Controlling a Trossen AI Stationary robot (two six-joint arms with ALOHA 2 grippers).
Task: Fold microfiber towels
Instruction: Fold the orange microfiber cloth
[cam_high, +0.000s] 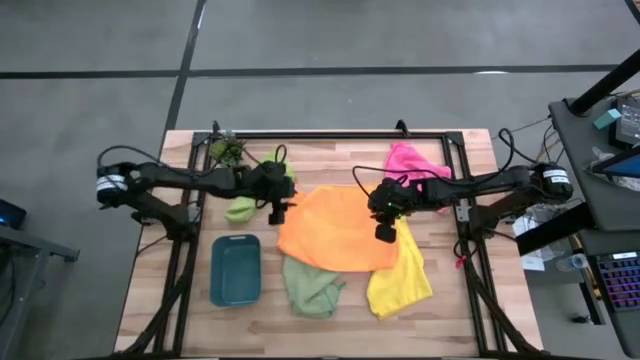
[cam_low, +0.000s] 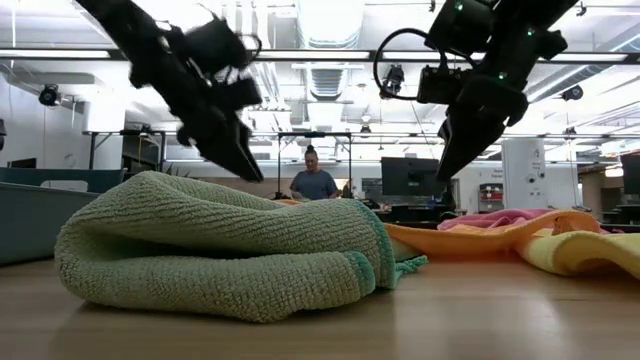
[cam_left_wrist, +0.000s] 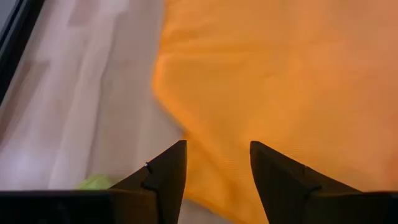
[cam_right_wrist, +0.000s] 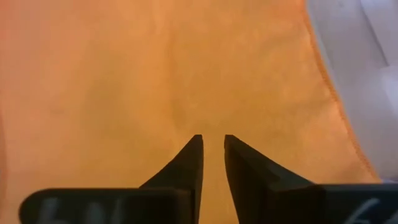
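Nearest the low camera lay the pale sage green towel (cam_low: 220, 250), bunched at the front edge of the table (cam_high: 330, 325); the teal tray (cam_high: 236, 268) sat beside it and the yellow towel (cam_high: 402, 280) on its other side.

Mid-table, the orange towel (cam_high: 338, 228) was spread roughly flat. The left gripper (cam_left_wrist: 217, 163) hung above its left edge, fingers apart, nothing between them. The right gripper (cam_right_wrist: 212, 155) hung over its right side, fingers nearly together with a thin gap, also empty.

Farther back: the lime green towel (cam_high: 240, 209) crumpled under the left arm, the pink towel (cam_high: 410, 162) behind the right arm, a potted plant (cam_high: 228, 150) at the far left corner.

Judgement: orange towel ready for a fold. Each gripper should pinch a corner on the same edge, lift evenly, and carry it across so edges meet without dragging the yellow towel beneath.
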